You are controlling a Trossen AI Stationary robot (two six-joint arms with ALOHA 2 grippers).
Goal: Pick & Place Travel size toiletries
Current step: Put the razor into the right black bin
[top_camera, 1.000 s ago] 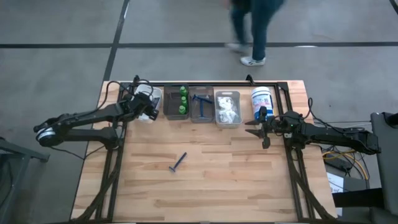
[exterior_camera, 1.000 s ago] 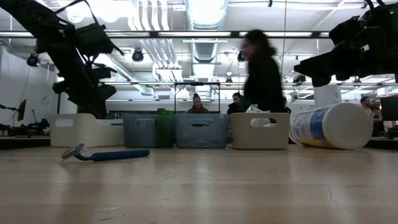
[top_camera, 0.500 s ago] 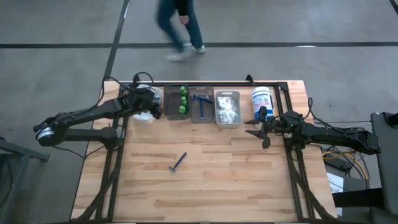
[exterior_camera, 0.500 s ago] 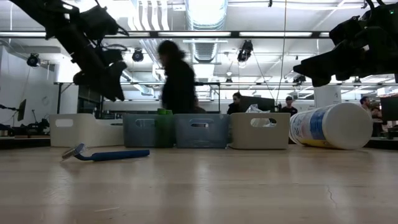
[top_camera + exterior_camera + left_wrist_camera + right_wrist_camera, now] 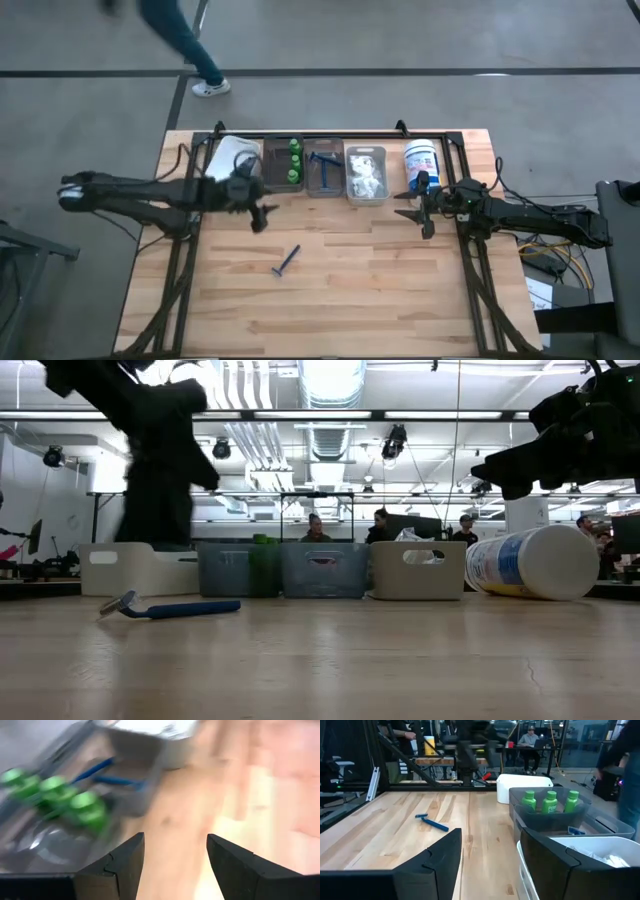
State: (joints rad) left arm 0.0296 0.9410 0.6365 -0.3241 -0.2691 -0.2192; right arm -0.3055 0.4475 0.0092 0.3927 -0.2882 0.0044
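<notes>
Razor (image 5: pixel 287 261): as it lies loose on the table (image 5: pixel 380 300), it runs diagonally, head toward the near-left (blue, slim).
Left gripper (image 5: pixel 260 213): spread, empty.
Right gripper (image 5: pixel 411 212): parted, empty.

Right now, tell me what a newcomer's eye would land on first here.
A lone blue razor lies on the bare wood mid-table, apart from everything else. Along the far edge stands a row of bins, one holding three bright green bottles, with a white tub at its right end. The left gripper hangs open between the bins and the razor.

Blue razor (image 5: pixel 287 261) flat on table (image 5: pixel 380 290)
</notes>
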